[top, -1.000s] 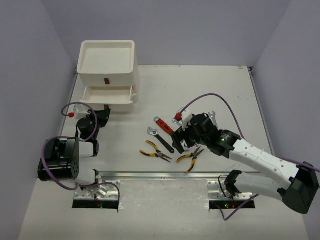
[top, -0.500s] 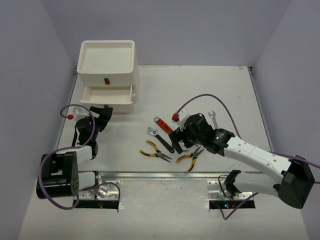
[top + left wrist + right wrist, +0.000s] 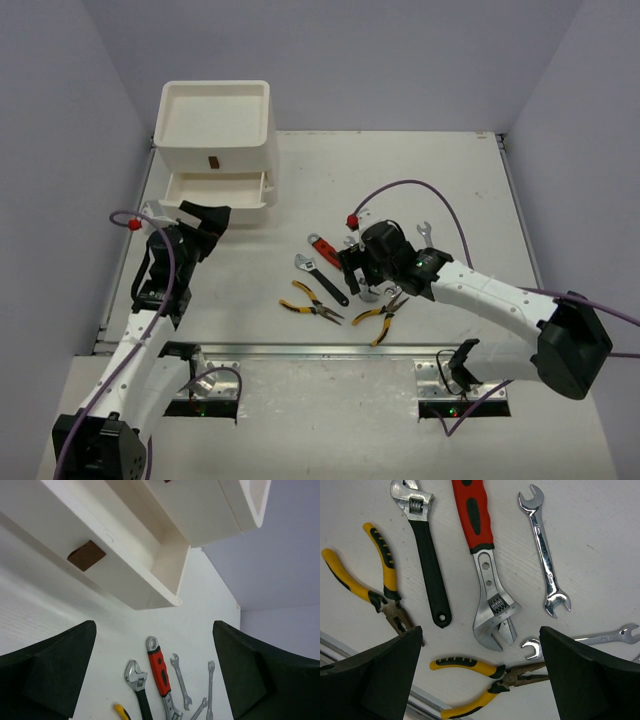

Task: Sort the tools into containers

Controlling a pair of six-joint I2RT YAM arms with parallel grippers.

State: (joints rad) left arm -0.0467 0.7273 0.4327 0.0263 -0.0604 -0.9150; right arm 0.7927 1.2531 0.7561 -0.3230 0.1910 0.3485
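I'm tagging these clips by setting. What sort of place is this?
Likely a robot lab test cell, not a working shop: a white table boxed in by plain lavender walls, a left arm and right arm bolted at its near edge, and hand tools laid out near a drawer box.

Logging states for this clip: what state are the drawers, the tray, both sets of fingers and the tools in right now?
Lower drawer: open, looks empty.
Upper drawer: shut.
Top tray: empty.
Left fingers: open, holding nothing.
Right fingers: open, holding nothing.
Wrenches, pliers: lying on the table, unsorted.
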